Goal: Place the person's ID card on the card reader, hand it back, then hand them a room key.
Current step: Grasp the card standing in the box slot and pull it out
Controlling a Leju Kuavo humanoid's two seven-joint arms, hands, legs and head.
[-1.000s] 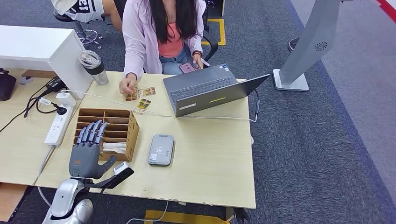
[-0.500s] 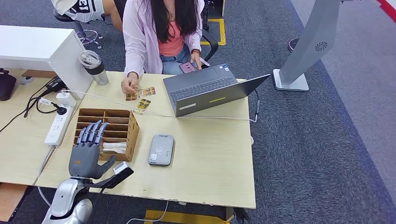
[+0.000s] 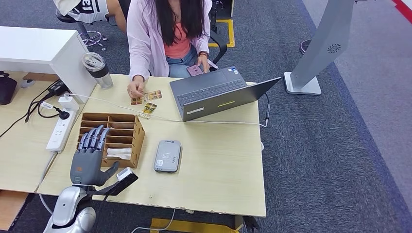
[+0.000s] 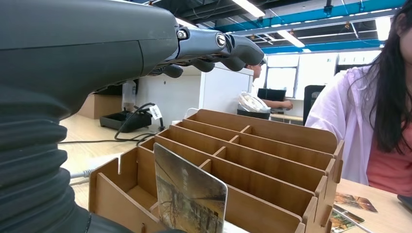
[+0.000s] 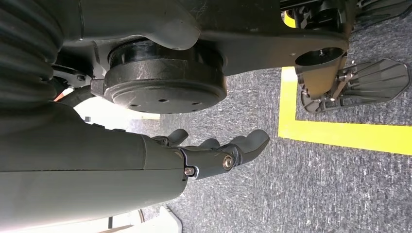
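Observation:
Three picture cards (image 3: 148, 99) lie on the desk's far side, and the seated person's hand (image 3: 134, 89) rests on them. The grey card reader (image 3: 167, 155) lies flat near the desk's middle. My left hand (image 3: 88, 158) hovers over the near end of the wooden slotted organizer (image 3: 138, 133), fingers (image 4: 214, 46) stretched out and holding nothing. In the left wrist view a picture card (image 4: 190, 194) stands upright in the organizer's (image 4: 272, 165) nearest slot, below my fingers. My right hand (image 5: 214, 153) hangs by my side above the carpet, loosely uncurled and empty.
An open laptop (image 3: 214, 94) sits at the far right of the desk, its cable running across. A lidded tumbler (image 3: 97, 69), a white box (image 3: 43, 51) and a power strip (image 3: 60, 130) stand to the left. White cards (image 3: 119, 153) lie in the organizer.
The person's hand has shifted slightly over the cards. My left hand has barely moved.

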